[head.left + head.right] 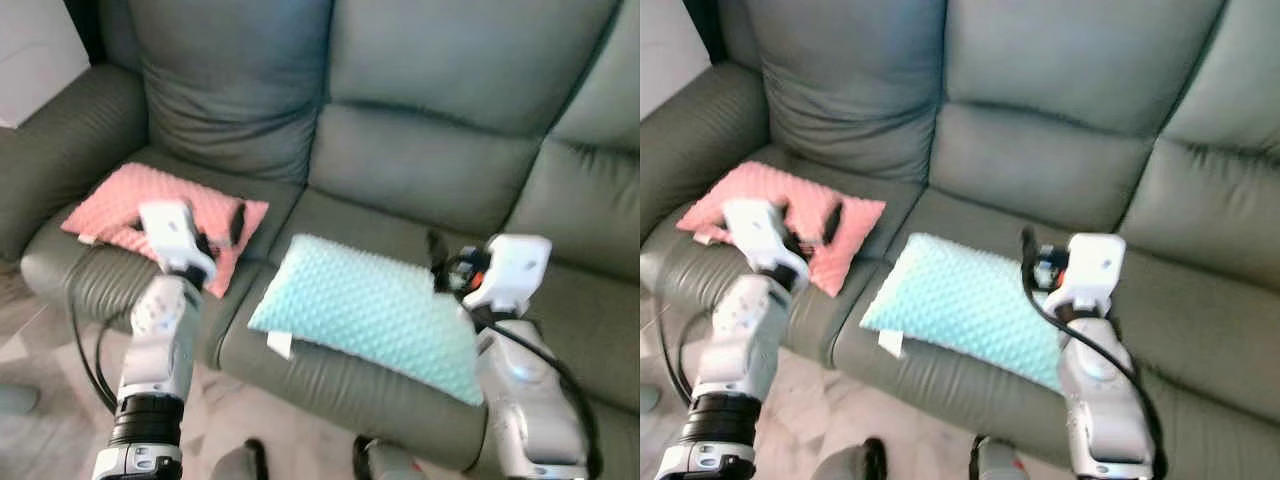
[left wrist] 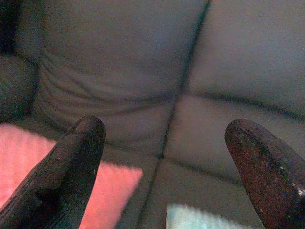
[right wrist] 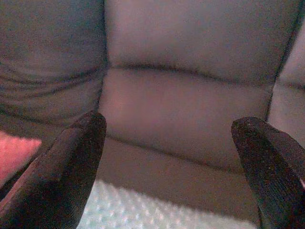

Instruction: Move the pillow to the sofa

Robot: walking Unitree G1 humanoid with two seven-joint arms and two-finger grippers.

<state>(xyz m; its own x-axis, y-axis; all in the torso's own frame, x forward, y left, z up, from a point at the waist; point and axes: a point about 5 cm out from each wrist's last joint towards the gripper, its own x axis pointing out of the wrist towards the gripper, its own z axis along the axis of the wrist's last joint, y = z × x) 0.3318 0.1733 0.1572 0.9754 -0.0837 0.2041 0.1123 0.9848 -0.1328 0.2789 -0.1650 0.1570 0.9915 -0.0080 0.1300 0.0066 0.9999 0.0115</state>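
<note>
A light teal dimpled pillow (image 1: pixel 370 310) lies flat on the middle seat of the grey-green sofa (image 1: pixel 420 170), and its near corners lie close to the front edge. A pink dimpled pillow (image 1: pixel 120 200) rests on the left seat. My left gripper (image 1: pixel 222 235) hovers over the pink pillow's right end, open and empty, as the left wrist view (image 2: pixel 166 128) confirms. My right gripper (image 1: pixel 445 262) hangs at the teal pillow's far right edge, open with nothing between its fingers (image 3: pixel 170 124). Both wrist cameras look at the sofa's backrest.
The sofa's left armrest (image 1: pixel 60 140) rises beside the pink pillow. Pale tiled floor (image 1: pixel 40 380) shows at the lower left. The right seat cushion (image 1: pixel 590 310) is bare.
</note>
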